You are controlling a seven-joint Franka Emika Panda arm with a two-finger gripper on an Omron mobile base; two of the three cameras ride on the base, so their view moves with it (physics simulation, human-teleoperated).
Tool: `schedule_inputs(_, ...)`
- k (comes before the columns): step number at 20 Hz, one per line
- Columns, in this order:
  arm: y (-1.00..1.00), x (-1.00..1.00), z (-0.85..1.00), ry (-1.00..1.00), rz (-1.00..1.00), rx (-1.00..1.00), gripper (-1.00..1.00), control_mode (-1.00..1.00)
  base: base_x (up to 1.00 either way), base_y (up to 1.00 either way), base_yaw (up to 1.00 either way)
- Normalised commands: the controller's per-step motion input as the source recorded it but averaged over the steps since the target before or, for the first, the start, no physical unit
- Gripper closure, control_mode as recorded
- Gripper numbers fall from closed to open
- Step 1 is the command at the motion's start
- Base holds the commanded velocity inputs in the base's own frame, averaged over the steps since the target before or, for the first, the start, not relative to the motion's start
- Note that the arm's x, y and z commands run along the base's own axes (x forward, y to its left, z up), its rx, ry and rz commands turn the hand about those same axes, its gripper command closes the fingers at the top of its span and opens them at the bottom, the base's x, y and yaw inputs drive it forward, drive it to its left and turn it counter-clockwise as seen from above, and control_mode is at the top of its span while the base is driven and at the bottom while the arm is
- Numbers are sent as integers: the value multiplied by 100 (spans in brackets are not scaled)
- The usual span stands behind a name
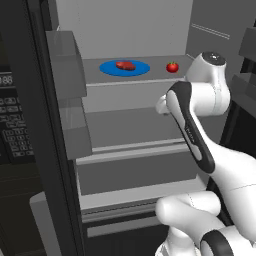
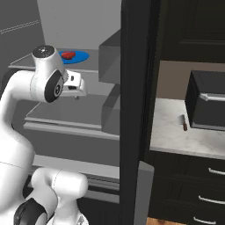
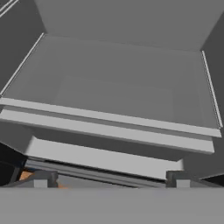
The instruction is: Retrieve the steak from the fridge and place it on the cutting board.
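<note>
The steak [image 1: 125, 65] [image 2: 67, 55] is a small dark-red slab lying on a round blue plate [image 1: 107, 68] [image 2: 81, 56] on the upper shelf of the open fridge [image 1: 130, 125] [image 2: 66, 110]. My gripper [image 3: 111, 178] is open, its two tips wide apart with nothing between them. It hangs in front of the bare middle shelf [image 3: 113, 100], one level below the steak and a little to its right. The white hand [image 1: 161, 105] [image 2: 74, 85] is apart from the plate. The cutting board is out of view.
A red tomato [image 1: 172, 67] sits right of the plate on the same shelf. Translucent door bins [image 1: 70, 100] [image 2: 110, 66] jut out beside the shelves. Right of the fridge, a marble counter [image 2: 176, 136] carries a black toaster oven [image 2: 206, 105] and a small knife [image 2: 184, 123].
</note>
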Motion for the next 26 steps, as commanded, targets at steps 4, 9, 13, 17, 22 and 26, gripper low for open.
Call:
schedule_inputs(4, 4, -9, 39, -21, 9, 5, -100, -100, 0, 0, 0)
schedule_inputs(9, 6, -1, 37, -13, 7, 5, -100, -100, 0, 0, 0)
schedule_inputs(13, 21, 0, 25, -4, 3, 1, -100, -100, 0, 0, 0)
schedule_inputs(17, 22, 3, 21, 0, 0, 0, -100, -100, 0, 0, 0)
schedule_inputs(22, 10, 17, 18, 0, 0, 0, -100, -100, 0, 0, 0)
schedule_inputs(26, 0, 31, 18, 0, 0, 0, -100, -100, 0, 0, 0)
